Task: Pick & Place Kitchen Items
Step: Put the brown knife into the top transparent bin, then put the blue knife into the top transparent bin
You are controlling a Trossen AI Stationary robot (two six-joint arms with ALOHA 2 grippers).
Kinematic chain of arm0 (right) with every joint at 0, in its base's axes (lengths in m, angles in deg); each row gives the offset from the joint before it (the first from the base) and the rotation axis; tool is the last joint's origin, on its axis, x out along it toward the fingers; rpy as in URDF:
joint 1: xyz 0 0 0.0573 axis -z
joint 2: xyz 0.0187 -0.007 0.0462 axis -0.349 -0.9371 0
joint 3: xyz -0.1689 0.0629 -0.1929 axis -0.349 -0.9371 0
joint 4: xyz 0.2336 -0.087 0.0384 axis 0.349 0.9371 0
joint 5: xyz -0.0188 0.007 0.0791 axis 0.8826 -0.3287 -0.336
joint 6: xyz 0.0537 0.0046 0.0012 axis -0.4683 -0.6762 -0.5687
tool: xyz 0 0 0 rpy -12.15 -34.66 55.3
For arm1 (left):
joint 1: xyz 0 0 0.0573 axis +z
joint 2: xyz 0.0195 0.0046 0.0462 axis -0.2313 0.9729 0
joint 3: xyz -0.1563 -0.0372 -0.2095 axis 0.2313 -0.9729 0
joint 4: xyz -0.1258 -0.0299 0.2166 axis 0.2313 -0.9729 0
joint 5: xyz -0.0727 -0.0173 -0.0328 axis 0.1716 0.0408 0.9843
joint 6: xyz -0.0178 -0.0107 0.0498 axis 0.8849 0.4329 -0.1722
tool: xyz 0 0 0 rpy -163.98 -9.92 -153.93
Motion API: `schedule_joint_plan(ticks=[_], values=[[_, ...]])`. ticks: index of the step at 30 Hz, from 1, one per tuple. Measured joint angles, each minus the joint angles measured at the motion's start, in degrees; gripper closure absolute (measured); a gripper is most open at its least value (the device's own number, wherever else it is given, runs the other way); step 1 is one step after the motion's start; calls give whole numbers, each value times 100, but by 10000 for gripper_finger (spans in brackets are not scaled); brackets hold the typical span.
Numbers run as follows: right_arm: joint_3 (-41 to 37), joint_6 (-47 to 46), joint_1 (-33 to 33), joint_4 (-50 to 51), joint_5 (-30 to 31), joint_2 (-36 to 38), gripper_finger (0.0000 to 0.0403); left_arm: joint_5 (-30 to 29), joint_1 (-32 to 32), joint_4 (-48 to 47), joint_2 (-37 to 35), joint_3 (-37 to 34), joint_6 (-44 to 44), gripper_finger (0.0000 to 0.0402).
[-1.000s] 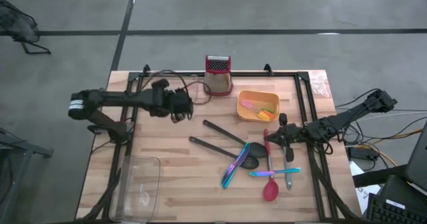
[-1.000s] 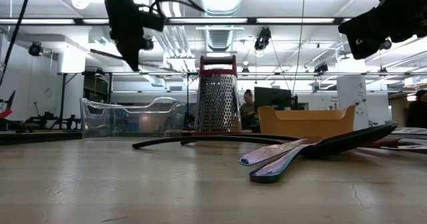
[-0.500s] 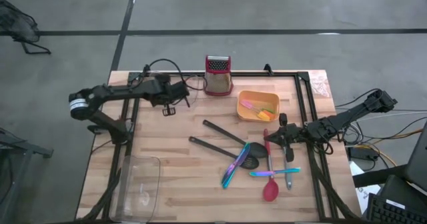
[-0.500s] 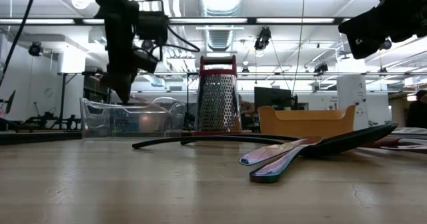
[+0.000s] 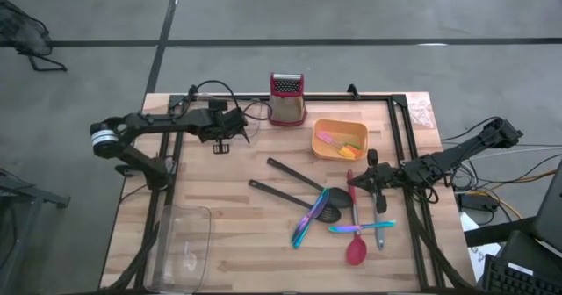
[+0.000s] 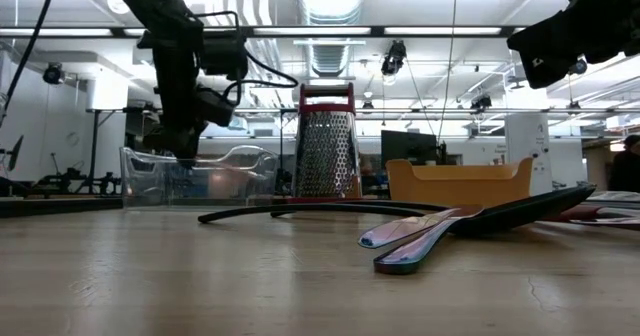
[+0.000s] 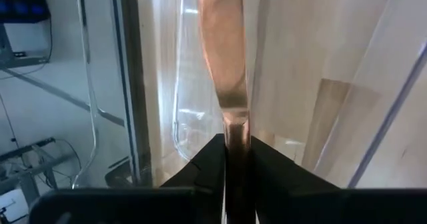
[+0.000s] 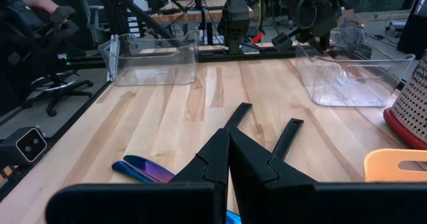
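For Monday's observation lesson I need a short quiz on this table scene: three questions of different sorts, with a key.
1. True or false: the grater stands upright near the table's far edge.
2. Multiple choice: what is in the left gripper? A) a slim copper-coloured utensil, B) the red spoon, C) nothing.
3. Short answer: the right gripper hangs above the utensils; are its fingers open or shut?

Key: 1 true; 2 A; 3 shut.
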State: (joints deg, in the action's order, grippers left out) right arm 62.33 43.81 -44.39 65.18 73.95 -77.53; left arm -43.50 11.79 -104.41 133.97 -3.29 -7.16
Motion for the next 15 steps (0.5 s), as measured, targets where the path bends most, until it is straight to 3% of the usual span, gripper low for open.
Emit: schedule_joint_plan(ticks=[10, 15], values=[[0, -17, 0, 0, 1, 0, 394, -142, 0, 9, -2, 133, 370, 286], [-2, -17, 0, -1, 1, 0, 394, -400, -45, -339, -10, 639, 1238, 250]])
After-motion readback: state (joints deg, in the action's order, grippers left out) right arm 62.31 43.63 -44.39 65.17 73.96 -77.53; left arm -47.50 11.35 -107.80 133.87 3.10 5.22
